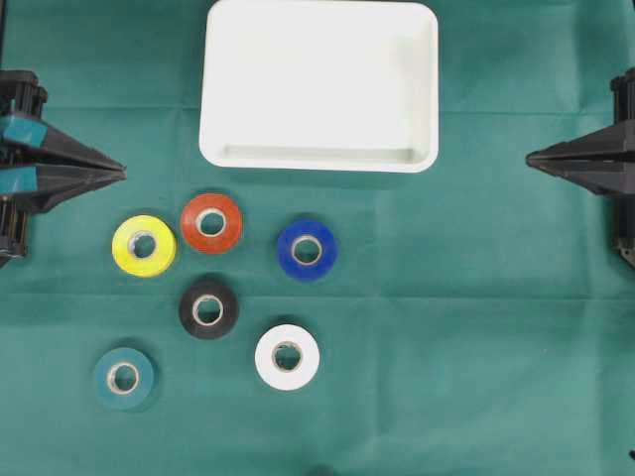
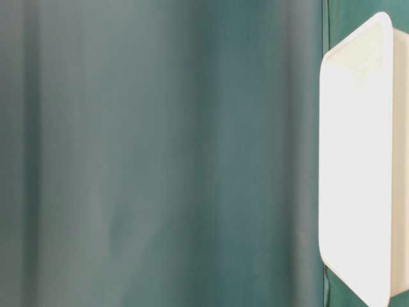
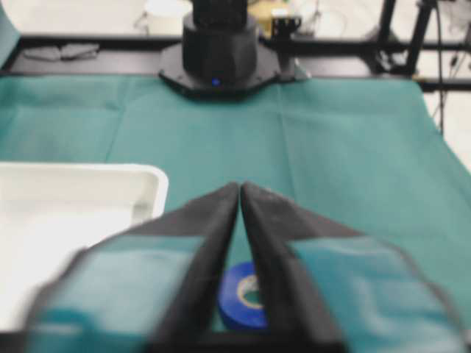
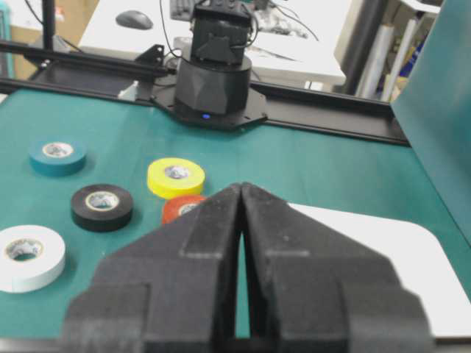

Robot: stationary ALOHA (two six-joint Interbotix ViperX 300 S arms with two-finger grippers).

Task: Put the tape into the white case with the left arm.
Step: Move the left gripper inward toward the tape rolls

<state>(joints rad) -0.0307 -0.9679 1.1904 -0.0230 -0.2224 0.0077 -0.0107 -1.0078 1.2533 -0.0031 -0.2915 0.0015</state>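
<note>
Your left pincer (image 1: 121, 174) sits at the worktop's (image 1: 476, 327) edge with its tips together and nothing held; the right pincer (image 1: 531, 157) is likewise pressed together and empty. Six tape rolls lie in front of the white case (image 1: 317, 157), the yellow roll (image 1: 144, 245) and red roll (image 1: 210, 222) nearest your pincer and almost touching. Reaching for one could nudge the other, I judge. The case holds nothing yet.

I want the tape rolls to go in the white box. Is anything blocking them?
Nothing visible is. The red roll and blue roll lie nearest the white case, with only bare green cloth between.
</note>
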